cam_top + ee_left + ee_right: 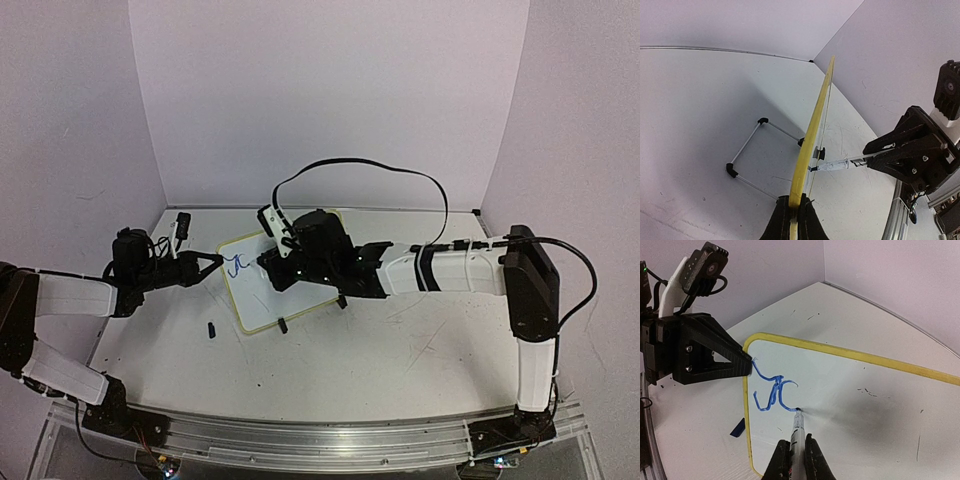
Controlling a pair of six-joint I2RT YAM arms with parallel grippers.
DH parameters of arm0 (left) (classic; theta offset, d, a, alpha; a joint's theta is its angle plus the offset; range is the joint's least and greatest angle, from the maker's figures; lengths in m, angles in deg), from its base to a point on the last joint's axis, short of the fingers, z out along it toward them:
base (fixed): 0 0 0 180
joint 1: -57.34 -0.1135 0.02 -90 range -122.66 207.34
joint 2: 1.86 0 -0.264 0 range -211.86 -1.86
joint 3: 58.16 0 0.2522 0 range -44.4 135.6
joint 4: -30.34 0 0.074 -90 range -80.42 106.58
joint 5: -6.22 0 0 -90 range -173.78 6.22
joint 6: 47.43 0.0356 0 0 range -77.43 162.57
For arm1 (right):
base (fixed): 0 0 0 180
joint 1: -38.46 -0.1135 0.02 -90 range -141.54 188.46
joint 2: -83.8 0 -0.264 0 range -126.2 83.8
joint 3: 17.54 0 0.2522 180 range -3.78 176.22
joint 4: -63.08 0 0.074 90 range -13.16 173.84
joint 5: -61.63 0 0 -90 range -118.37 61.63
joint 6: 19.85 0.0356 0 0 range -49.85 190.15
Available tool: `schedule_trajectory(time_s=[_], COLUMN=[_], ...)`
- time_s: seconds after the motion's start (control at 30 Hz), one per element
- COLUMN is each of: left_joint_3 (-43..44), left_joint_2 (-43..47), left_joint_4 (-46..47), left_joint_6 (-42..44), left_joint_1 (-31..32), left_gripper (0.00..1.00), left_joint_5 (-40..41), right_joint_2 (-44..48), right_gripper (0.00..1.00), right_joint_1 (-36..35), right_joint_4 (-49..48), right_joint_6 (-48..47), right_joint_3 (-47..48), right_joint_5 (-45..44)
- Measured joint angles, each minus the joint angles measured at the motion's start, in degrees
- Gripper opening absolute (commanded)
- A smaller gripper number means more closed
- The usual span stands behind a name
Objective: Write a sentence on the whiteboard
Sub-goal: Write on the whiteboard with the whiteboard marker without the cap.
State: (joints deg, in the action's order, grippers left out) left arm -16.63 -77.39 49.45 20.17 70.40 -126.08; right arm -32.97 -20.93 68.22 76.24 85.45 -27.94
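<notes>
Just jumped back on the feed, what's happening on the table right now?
The left gripper is clamped on the left edge of the whiteboard, apparently bracing it. The right gripper holds a marker with its tip touching the board. A few blue strokes sit near the held edge. The rest is mostly blank, so the sentence is barely begun.

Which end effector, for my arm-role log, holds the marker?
The right end effector: it grips the marker, tip on the whiteboard; the left end effector clamps its frame.
</notes>
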Motion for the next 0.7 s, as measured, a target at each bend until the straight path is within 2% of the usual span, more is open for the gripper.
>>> schedule_trajectory(time_s=[0.7], left_joint_3=[0.3], left_joint_2=[-0.5], left_joint_4=[0.1], left_joint_6=[0.0], left_joint_1=[0.0], left_gripper=[0.00], left_joint_5=[-0.7], right_joint_2=[0.0], right_gripper=[0.00], right_joint_1=[0.7], right_joint_4=[-0.4], right_joint_6=[0.0], right_joint_3=[1.7], right_joint_5=[0.0])
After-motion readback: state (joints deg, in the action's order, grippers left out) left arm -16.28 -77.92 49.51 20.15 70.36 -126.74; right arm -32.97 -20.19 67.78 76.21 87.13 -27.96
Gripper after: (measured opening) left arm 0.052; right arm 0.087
